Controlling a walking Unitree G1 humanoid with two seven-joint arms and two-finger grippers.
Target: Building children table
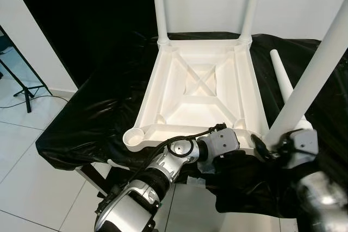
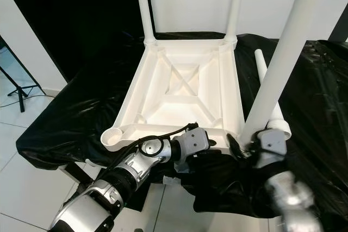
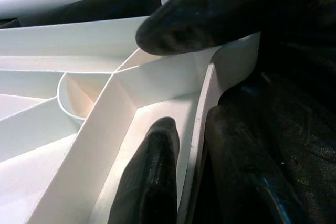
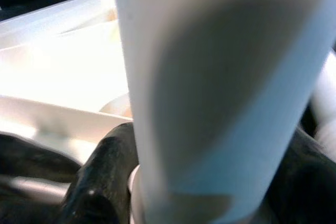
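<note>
A white plastic tabletop (image 1: 201, 88) lies upside down on a black-sheeted surface. Two white legs (image 1: 160, 9) (image 1: 251, 4) stand upright in its far corners. My right gripper (image 1: 283, 145) is shut on the base of a third leg (image 1: 318, 63), which leans over the near right corner; close up, that leg (image 4: 210, 77) has a black finger (image 4: 100, 182) beside it. My left gripper (image 1: 242, 144) is at the near edge by that corner, shut across the rim wall (image 3: 197, 129), with one finger (image 3: 149, 177) inside it. The near left socket (image 1: 134, 136) is empty.
A loose white leg (image 1: 280, 71) lies on the black sheet (image 1: 92, 112) right of the tabletop. White tiled floor (image 1: 22, 177) and a dark stand's foot (image 1: 24, 93) are on the left. A white wall rises behind.
</note>
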